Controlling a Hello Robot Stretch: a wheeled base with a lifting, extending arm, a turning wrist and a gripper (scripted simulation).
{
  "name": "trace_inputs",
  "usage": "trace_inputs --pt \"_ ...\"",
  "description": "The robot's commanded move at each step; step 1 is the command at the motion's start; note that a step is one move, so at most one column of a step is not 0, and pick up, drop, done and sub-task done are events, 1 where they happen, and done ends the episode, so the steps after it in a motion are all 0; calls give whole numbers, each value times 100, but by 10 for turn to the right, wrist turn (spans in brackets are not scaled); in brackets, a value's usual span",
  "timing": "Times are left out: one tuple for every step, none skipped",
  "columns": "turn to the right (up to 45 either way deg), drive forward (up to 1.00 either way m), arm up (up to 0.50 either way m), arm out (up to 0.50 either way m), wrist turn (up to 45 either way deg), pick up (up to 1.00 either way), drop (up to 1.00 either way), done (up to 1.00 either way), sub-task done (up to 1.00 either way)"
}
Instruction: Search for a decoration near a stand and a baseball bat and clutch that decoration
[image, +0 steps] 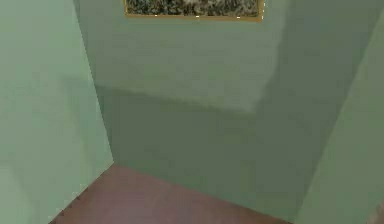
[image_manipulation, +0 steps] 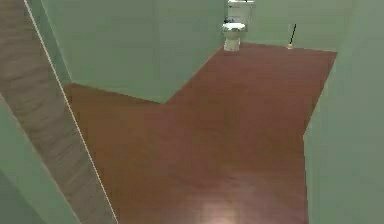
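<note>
Green walls (image: 190, 90) w/ framed pic (image: 193, 9), red-brown floor (image_manipulation: 230, 130)

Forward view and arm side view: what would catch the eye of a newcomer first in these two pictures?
In the forward view, a framed picture hangs at the top edge on a pale green wall. In the arm side view, a wide reddish-brown floor leads to a white fixture, apparently a toilet, at the top. A striped panel slants along that view's left.
</note>
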Motion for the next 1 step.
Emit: trace_inputs --pt "450 0 0 0 0 0 0 0 0"
